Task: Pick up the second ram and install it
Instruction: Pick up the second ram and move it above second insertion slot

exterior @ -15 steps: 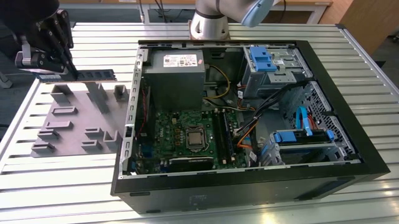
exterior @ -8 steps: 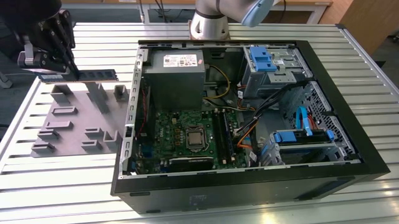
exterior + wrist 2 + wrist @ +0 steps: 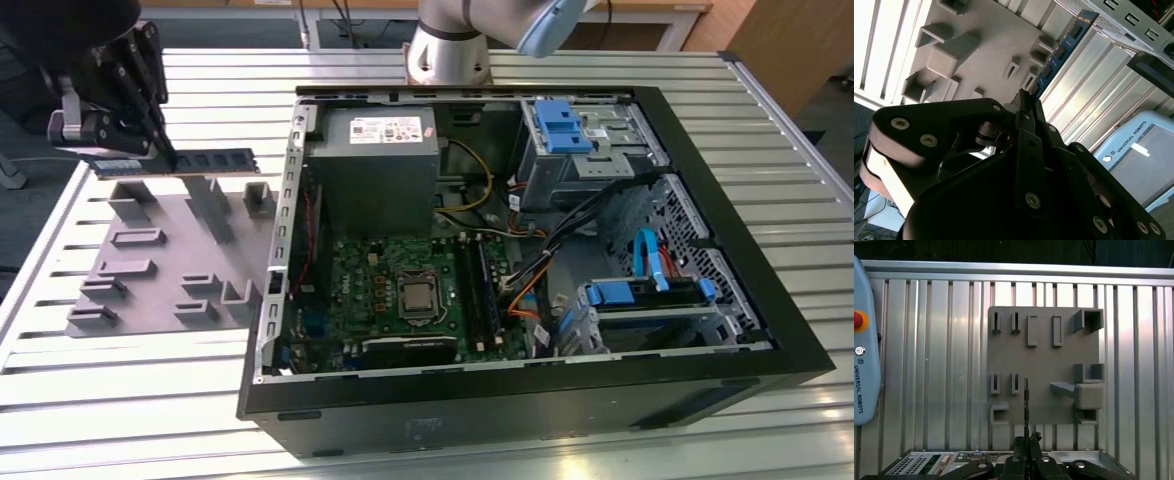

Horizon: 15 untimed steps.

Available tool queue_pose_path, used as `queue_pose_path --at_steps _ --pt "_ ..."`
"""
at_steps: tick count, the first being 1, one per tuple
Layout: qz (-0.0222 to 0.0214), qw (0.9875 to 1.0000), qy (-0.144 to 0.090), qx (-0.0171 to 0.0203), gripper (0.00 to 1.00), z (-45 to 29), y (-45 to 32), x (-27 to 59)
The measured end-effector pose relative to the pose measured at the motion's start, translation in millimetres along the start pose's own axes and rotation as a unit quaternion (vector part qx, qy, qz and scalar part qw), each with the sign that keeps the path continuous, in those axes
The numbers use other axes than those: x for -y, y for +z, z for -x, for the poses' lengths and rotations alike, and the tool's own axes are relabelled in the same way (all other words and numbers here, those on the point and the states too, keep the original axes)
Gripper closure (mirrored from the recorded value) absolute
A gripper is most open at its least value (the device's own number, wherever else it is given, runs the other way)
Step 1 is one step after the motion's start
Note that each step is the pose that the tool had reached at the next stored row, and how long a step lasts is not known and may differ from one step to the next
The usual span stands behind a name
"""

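In the exterior view my gripper (image 3: 160,153) hangs at the far left, above the grey fixture (image 3: 160,262), shut on the second ram (image 3: 200,162). The stick is a long dark board with black chips, held level and on edge, clear of the fixture's upright blocks. The second wrist view has the ram (image 3: 1059,50) reaching out from the fingertips (image 3: 1026,100) over the fixture (image 3: 979,50). In the first wrist view the ram (image 3: 1026,405) appears edge-on as a thin line above the fixture (image 3: 1044,360), with the gripper (image 3: 1026,442) closed around its middle.
To the exterior view's right of the fixture lies an open black computer case (image 3: 534,400), with the green motherboard (image 3: 387,290) and its dark memory slots (image 3: 481,290) inside. Cables and blue drive bays (image 3: 627,290) crowd its right half. A teach pendant (image 3: 864,340) lies on the slatted metal table (image 3: 160,390).
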<state>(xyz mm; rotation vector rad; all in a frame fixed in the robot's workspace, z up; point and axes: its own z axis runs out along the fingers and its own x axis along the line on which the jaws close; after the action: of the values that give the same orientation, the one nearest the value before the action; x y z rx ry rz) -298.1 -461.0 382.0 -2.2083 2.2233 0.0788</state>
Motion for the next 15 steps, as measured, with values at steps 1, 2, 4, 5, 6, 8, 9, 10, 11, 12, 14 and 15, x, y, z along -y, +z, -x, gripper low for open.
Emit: queue_pose_path --at_steps 1,2,4,5,6,8,9,10,11,12,14,15 --pt "0.0000 1.0000 0.000 0.0000 0.86 0.0 -0.1 0.7" --pt "0.0000 1.0000 0.000 0.0000 0.86 0.0 -0.1 1.4" --pt "0.0000 1.0000 0.000 0.0000 0.86 0.1 -0.1 2.5" --pt "0.0000 1.0000 0.000 0.0000 0.86 0.1 -0.2 3.0" --pt "0.0000 1.0000 0.000 0.0000 0.86 0.0 -0.1 3.5" --pt "0.0000 1.0000 0.000 0.0000 0.86 0.1 -0.2 4.5" --pt "0.0000 1.0000 0.000 0.0000 0.86 0.0 -0.1 5.0" --pt "0.0000 1.0000 0.000 0.0000 0.86 0.1 -0.2 5.5" --pt "0.0000 1.0000 0.000 0.0000 0.86 0.1 -0.2 6.0" --pt "0.0000 1.0000 0.000 0.0000 0.86 0.1 -0.2 6.4" --pt "0.0000 1.0000 0.000 0.0000 0.86 0.1 -0.3 7.3" --pt "0.0000 1.0000 0.000 0.0000 0.86 0.1 -0.3 7.8"
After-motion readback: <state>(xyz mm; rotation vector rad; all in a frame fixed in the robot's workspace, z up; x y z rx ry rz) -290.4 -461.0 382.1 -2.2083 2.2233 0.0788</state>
